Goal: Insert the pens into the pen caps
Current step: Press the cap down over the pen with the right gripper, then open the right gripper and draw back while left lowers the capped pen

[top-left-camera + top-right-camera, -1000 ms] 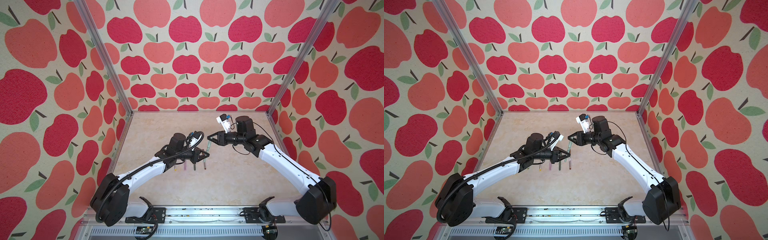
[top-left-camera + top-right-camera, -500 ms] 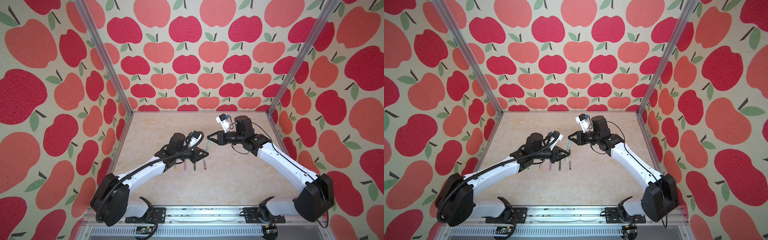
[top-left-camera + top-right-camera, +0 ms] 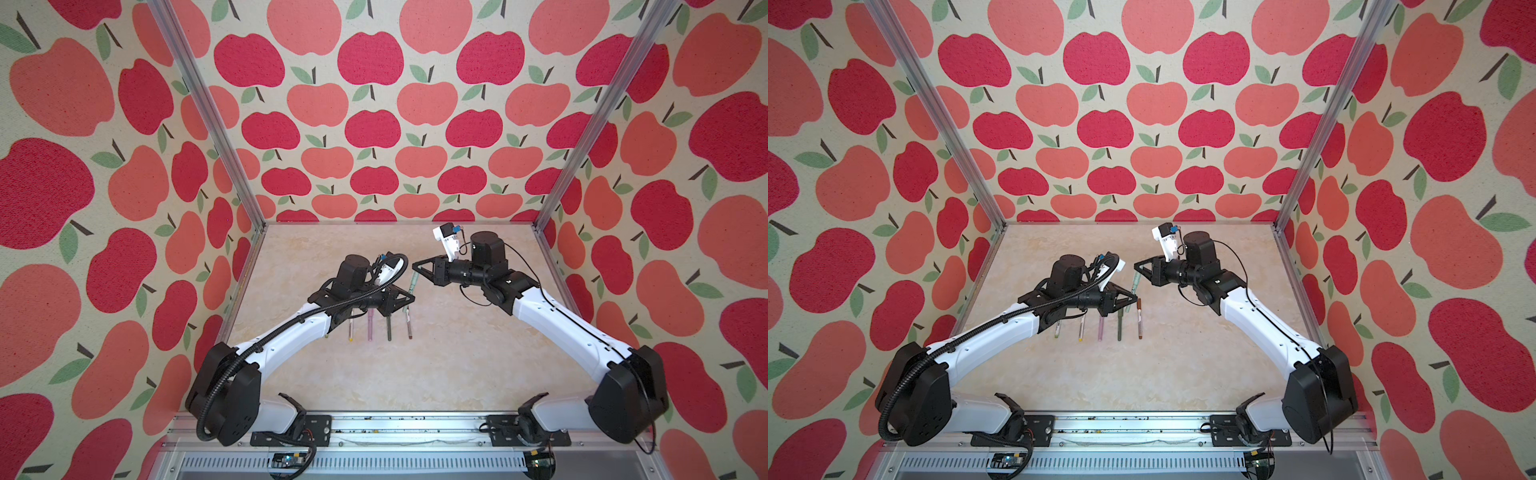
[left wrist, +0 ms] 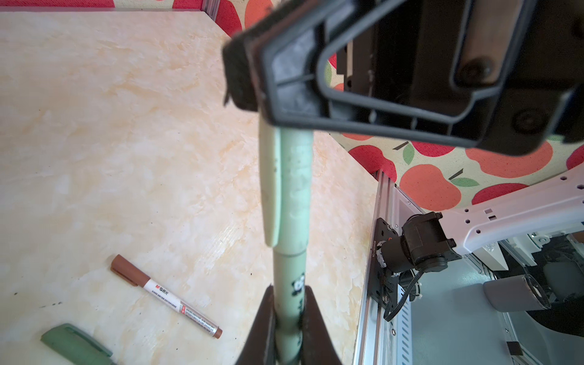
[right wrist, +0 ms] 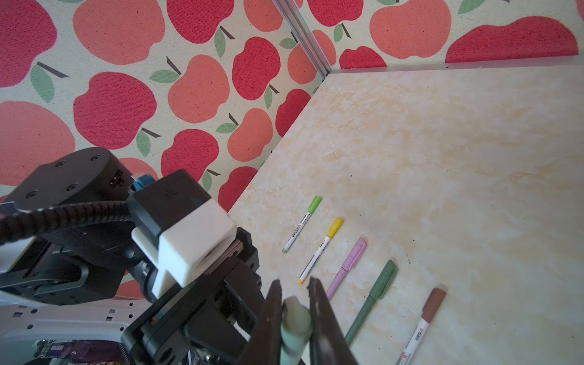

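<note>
Sage pen (image 3: pixel 413 282) is hanging over the table (image 3: pixel 415 374) between left gripper (image 3: pixel 409 298) and right gripper (image 3: pixel 415 266), in both top views. Left wrist: left gripper is clamping its barrel, cap (image 4: pixel 295 189) on. Right wrist: right gripper is pinching the cap; five capped pens (image 5: pixel 349 265) are lying on the table.
</note>
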You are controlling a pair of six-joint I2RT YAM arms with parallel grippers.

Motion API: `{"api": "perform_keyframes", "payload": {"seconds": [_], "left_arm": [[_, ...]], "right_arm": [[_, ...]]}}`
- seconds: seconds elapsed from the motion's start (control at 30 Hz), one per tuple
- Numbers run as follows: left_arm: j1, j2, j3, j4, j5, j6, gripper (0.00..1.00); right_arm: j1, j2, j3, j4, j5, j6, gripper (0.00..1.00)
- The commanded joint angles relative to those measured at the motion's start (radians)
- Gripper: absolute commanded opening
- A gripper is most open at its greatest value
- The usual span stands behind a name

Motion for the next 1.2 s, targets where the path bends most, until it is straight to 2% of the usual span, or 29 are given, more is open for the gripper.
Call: {"api": "perform_keyframes", "payload": {"seconds": [0.0, 0.17, 0.4, 0.5, 0.57, 0.73, 0.97, 1.1, 1.17], "left_arm": [[0.033, -0.019, 0.162, 0.323, 0.001, 0.029, 0.00], [0.051, -0.001, 0.180, 0.350, -0.008, 0.014, 0.00], [0.053, 0.008, 0.130, 0.389, -0.036, -0.042, 0.00], [0.050, 0.007, 0.106, 0.385, -0.061, -0.072, 0.00], [0.041, 0.010, 0.083, 0.374, -0.084, -0.098, 0.00], [-0.027, 0.017, -0.002, 0.303, -0.227, -0.171, 0.00], [-0.122, 0.086, -0.020, 0.170, -0.394, -0.333, 0.00], [-0.163, 0.174, 0.080, -0.018, -0.499, -0.438, 0.00], [-0.176, 0.230, 0.142, -0.104, -0.508, -0.473, 0.00]], "right_arm": [[0.073, 0.050, -0.113, -0.211, -0.053, 0.007, 0.02], [0.079, 0.051, -0.127, -0.206, -0.041, 0.010, 0.01], [0.069, 0.046, -0.056, -0.253, -0.018, -0.036, 0.02], [0.051, 0.041, -0.030, -0.254, -0.006, -0.035, 0.09], [0.027, 0.029, -0.006, -0.237, 0.008, -0.013, 0.18], [-0.074, -0.065, 0.027, -0.109, 0.079, 0.087, 0.41], [-0.134, -0.191, 0.046, -0.085, 0.170, 0.079, 0.48], [-0.140, -0.261, -0.015, -0.092, 0.270, 0.076, 0.49], [-0.146, -0.284, -0.045, -0.090, 0.301, 0.089, 0.50]]}}
